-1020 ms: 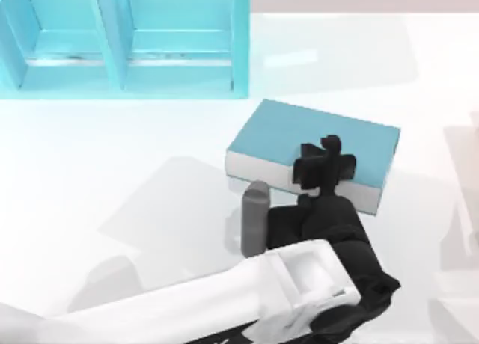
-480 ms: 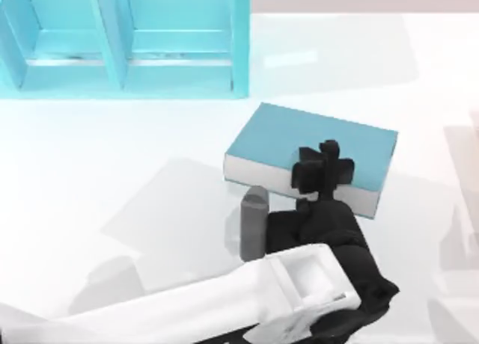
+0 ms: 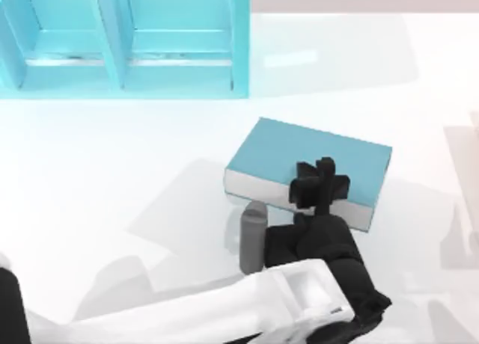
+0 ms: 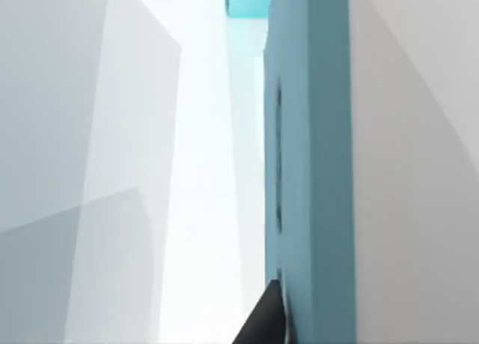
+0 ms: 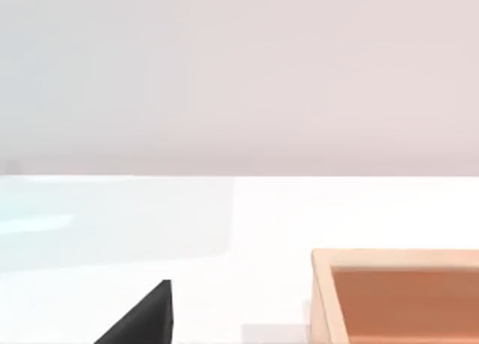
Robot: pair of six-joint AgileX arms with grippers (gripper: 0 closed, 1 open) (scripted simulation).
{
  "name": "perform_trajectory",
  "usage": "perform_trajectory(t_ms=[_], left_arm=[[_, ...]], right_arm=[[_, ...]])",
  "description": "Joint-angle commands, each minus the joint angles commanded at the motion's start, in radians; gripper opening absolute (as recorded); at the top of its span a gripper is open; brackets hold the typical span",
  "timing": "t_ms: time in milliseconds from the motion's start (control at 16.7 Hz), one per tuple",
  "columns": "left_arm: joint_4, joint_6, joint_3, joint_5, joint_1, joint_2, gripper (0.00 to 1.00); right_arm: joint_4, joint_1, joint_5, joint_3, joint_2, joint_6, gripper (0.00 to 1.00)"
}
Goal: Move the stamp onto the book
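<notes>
Left gripper holding the near edge of the book, which lies right of table centre. Stamp hidden. Shelf unit far left.

Light is bright and even; the white tabletop is nearly washed out, with soft grey shadows.

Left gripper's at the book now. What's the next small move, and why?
Probably keep hold of the book with the left gripper and draw it a little nearer. The gripper has the book by its near edge, and the book is moving with it.
</notes>
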Motion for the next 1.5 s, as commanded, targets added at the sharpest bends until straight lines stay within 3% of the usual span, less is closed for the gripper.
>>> perform_trajectory(t_ms=[780, 1500], left_arm=[[0.000, 0.000, 0.000, 0.000, 0.000, 0.000, 0.98], [0.035, -0.032, -0.003, 0.006, -0.008, -0.003, 1.00]], right_arm=[[0.000, 0.000, 0.000, 0.000, 0.000, 0.000, 1.00], [0.000, 0.000, 0.000, 0.000, 0.000, 0.000, 1.00]])
